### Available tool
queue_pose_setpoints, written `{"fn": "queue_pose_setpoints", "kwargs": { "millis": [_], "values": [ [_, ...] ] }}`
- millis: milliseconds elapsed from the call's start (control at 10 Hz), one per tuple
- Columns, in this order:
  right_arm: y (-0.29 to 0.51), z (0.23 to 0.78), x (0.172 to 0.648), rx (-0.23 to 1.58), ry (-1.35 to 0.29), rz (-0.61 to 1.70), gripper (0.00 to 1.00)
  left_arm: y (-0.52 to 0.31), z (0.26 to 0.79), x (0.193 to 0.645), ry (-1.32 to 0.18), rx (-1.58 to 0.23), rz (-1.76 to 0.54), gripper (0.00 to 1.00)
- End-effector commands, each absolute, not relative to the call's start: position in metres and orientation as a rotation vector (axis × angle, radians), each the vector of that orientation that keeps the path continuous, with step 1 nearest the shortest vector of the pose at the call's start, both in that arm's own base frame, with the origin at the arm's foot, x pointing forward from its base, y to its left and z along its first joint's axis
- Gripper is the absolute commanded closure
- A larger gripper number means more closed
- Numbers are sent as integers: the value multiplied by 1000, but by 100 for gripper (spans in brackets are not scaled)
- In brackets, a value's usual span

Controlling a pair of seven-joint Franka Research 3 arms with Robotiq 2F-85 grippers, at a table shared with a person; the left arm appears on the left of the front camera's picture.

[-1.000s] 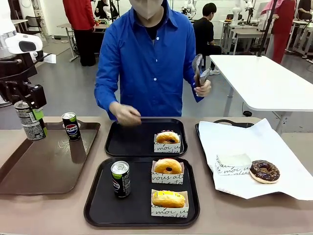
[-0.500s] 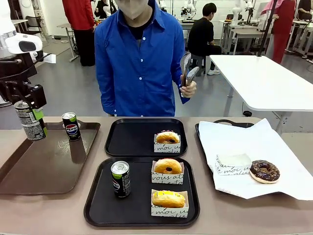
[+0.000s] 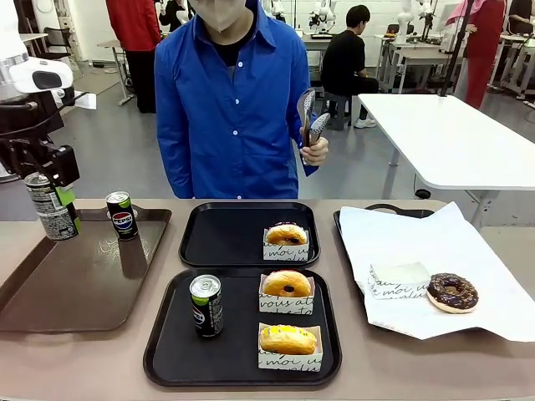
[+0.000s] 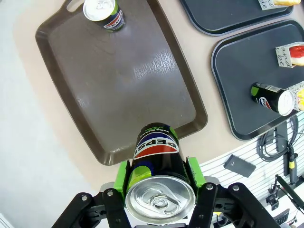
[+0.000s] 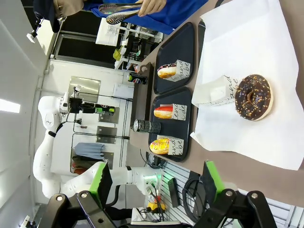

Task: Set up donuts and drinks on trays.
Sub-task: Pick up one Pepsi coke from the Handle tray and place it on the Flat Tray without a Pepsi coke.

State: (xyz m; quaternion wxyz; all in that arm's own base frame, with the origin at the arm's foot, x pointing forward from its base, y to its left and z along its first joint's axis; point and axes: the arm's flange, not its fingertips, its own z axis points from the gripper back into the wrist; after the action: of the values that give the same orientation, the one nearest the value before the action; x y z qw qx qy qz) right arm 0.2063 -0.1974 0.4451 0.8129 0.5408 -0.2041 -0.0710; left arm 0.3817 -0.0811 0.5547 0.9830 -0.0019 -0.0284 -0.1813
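Left end effector [image 4: 159,176] grips a can [image 4: 156,145] over the brown tray's [image 3: 75,288] edge; second can [image 3: 122,215] stands inside. Right end effector [image 5: 156,183] gapes empty. Near tray [image 3: 167,355]: third can [image 3: 206,306], two donuts [image 3: 287,282]; far tray [image 3: 219,240]: one donut [image 3: 286,234].

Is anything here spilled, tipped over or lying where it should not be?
Nothing is spilled or tipped. One oddity: the chocolate donut lies bare on the white paper, beside an empty paper sleeve, while the other donuts sit in sleeves.

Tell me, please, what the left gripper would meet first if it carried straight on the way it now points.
Probably the long brown plastic tray, near its rim: the left gripper, shut on a black Pepsi can, points there. Depth is unclear.
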Motion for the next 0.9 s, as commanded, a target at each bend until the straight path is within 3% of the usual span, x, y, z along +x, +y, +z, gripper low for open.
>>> {"fn": "queue_pose_setpoints", "kwargs": {
  "millis": [0, 400, 800],
  "values": [
    [-198, 445, 206, 1164, -448, -140, 0, -101, 566, 397, -116, 15, -414, 41],
    [-198, 445, 206, 1164, -448, -140, 0, -158, 585, 466, -204, 19, -443, 41],
    [-198, 445, 206, 1164, -448, -140, 0, -199, 557, 519, -197, 0, -457, 41]
  ]
}}
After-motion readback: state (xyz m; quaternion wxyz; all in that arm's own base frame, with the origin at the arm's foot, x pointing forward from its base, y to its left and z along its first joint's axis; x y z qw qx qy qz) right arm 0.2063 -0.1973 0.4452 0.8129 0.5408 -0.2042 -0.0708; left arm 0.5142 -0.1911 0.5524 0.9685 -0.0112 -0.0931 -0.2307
